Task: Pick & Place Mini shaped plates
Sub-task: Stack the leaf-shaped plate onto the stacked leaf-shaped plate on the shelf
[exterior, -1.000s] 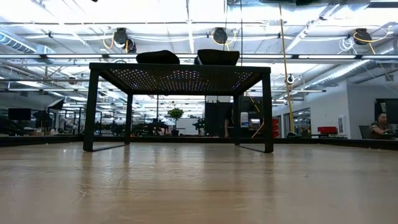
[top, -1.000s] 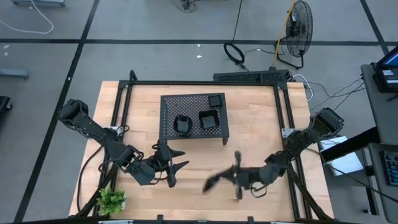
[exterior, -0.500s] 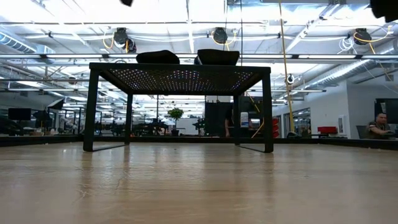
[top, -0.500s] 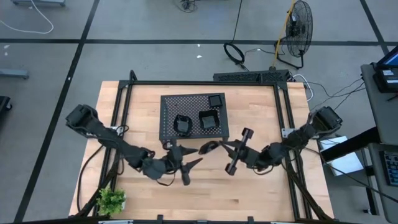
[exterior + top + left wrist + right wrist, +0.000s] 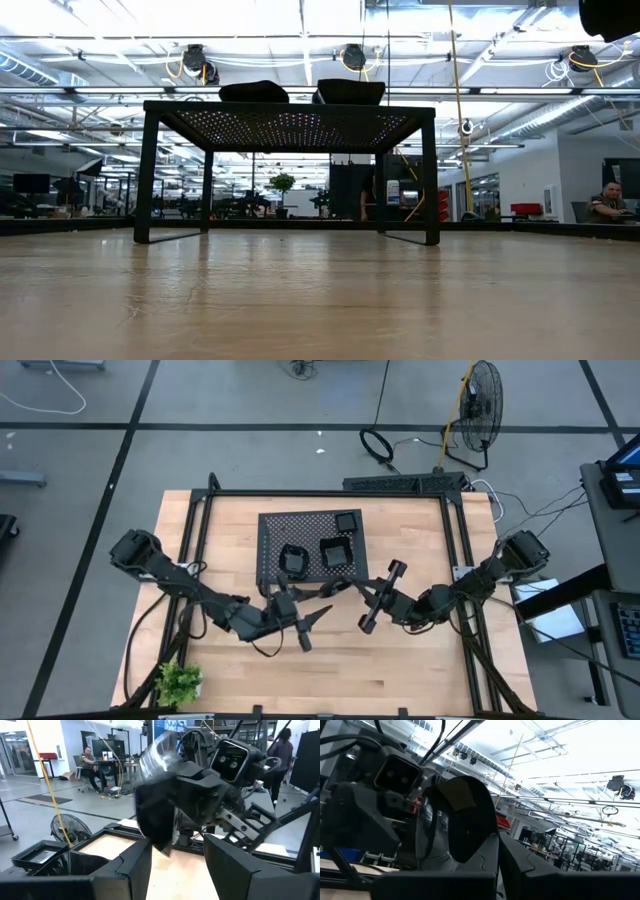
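Note:
A glossy black mini plate (image 5: 337,590) hangs in the air just near of the rack, held by my right gripper (image 5: 352,592). In the right wrist view this plate (image 5: 467,820) stands on edge above my right gripper (image 5: 497,855). My left gripper (image 5: 322,603) is open and faces it from the left. In the left wrist view the plate (image 5: 152,820) shows just ahead of the gap of my left gripper (image 5: 177,860), untouched. Three more plates sit on the rack: a square one (image 5: 347,520), another square one (image 5: 333,551) and a round one (image 5: 293,560). My right gripper pinches the plate by its rim (image 5: 487,837) between its two fingers. The fingers come level from the table's right. The plate is lifted clear of the table and stands on edge, its broad face turned sideways.
The black perforated rack (image 5: 310,548) stands at the table's far middle, right behind both grippers; the low view shows its legs (image 5: 430,180) and bare table in front. A small green plant (image 5: 180,682) sits at the near left corner. A metal frame (image 5: 455,530) borders the table.
My right gripper has swung with the plate from the table's near middle toward the far edge, up to the rack's front. My left gripper has moved right, toward the right gripper, so the two now face each other with the plate between them.

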`<control>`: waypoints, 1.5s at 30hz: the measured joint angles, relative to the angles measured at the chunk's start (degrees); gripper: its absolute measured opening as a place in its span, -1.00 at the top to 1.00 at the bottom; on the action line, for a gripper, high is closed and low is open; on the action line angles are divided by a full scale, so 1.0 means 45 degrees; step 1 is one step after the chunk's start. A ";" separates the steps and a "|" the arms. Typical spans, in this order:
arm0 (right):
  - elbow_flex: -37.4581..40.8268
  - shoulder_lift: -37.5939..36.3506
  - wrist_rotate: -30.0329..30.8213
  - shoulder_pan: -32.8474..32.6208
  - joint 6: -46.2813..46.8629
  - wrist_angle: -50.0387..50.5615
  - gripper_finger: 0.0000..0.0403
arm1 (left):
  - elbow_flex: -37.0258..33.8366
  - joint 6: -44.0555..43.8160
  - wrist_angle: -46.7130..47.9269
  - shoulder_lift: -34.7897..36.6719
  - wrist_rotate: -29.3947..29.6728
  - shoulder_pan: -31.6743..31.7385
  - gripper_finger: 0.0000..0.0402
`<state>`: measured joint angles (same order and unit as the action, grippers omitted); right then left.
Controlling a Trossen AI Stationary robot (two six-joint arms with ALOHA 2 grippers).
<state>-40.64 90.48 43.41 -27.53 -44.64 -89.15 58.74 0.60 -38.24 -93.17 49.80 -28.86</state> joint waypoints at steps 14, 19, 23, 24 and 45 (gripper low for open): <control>0.0000 0.0000 -0.0003 -0.0012 0.0092 0.0167 1.00 | 0.0000 -0.0742 -0.0266 0.0000 0.0660 0.0563 0.23; 0.0000 0.0000 -0.0003 -0.0072 0.0433 0.0306 1.00 | 0.0000 -0.1067 -0.0330 0.0000 0.0850 0.0504 0.76; 0.0000 -0.0005 -0.0060 -0.0290 0.1563 0.0682 0.94 | 0.0000 -0.1209 -0.0393 0.0005 0.1348 0.0273 0.93; 0.0000 -0.0005 -0.0051 -0.0390 0.1734 0.0882 0.92 | 0.0000 -0.1169 -0.0393 0.0005 0.1609 0.0184 0.92; 0.0005 -0.0005 -0.0003 -0.2667 0.5337 0.6265 0.40 | 0.0000 -1.0965 1.4198 0.6077 -0.3113 0.1878 0.98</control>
<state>-40.62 90.45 43.40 -39.53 -20.62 -60.96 58.74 -48.74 25.65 -65.82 35.79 -20.41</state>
